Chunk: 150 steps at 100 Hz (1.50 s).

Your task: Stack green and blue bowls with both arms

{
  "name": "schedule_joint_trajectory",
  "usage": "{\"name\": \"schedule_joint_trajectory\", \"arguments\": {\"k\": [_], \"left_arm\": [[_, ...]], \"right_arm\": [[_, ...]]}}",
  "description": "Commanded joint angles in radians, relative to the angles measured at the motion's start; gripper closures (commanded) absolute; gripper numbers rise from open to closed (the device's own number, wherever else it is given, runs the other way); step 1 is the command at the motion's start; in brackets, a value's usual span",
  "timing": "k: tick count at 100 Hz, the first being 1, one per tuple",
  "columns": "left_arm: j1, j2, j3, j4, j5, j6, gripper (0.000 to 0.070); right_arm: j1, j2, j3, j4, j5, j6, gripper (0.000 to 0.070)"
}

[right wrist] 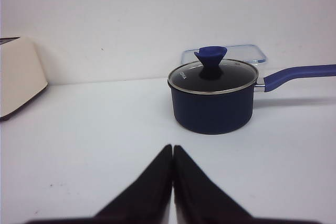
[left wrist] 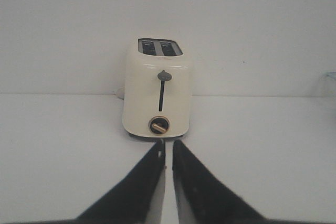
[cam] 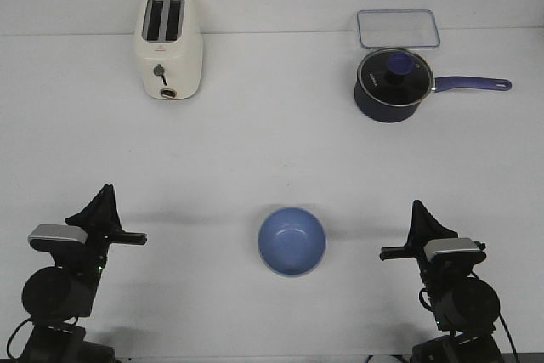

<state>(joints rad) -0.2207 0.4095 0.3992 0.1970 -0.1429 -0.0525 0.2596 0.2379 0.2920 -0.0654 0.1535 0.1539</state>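
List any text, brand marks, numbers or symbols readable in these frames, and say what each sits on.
Nothing can be read with certainty.
Toaster: small reddish mark above the lever slot in the front view, too small to read.
Toaster dial: markings blurred.
Saucepan lid: short white word near the rim, too blurred to read.
Blue bowl and clear container: no visible text.

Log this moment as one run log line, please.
pale blue glossy bowl: front centre, only bowl seen | green bowl: not visible | left gripper: jaws slightly apart, empty | right gripper: jaws shut, empty | stack: unconfirmed
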Motion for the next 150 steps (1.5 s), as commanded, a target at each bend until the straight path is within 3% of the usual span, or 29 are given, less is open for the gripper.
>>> {"name": "schedule_joint_trajectory", "arguments": {"k": [1, 13, 30, 56, 84, 150], "left_arm": [[-0.002, -0.002, 0.012, 0.010, 0.001, 0.041, 0.0685], [0.019, -0.029, 0.001, -0.009, 0.011, 0.063, 0.0685], [0.112, -0.125, -0.116, 0.008, 0.177, 0.050, 0.0685], [0.198, -0.308, -0.283, 0.006, 0.275, -0.005, 0.0685], [0.241, -0.407, -0.386, 0.044, 0.278, -0.006, 0.0685], [0.239, -0.405, -0.385, 0.014, 0.277, -0.014, 0.0685]], "right_arm": [[0.001, -0.002, 0.005, 0.013, 0.002, -0.006, 0.0700], [0.001, -0.002, 0.005, 0.013, 0.002, -0.006, 0.0700], [0.001, -0.002, 0.005, 0.013, 0.002, -0.006, 0.0700], [0.001, -0.002, 0.005, 0.013, 0.002, -0.006, 0.0700], [0.001, -0.002, 0.005, 0.013, 0.003, -0.006, 0.0700], [0.001, -0.002, 0.006, 0.013, 0.004, -0.006, 0.0700]]}}
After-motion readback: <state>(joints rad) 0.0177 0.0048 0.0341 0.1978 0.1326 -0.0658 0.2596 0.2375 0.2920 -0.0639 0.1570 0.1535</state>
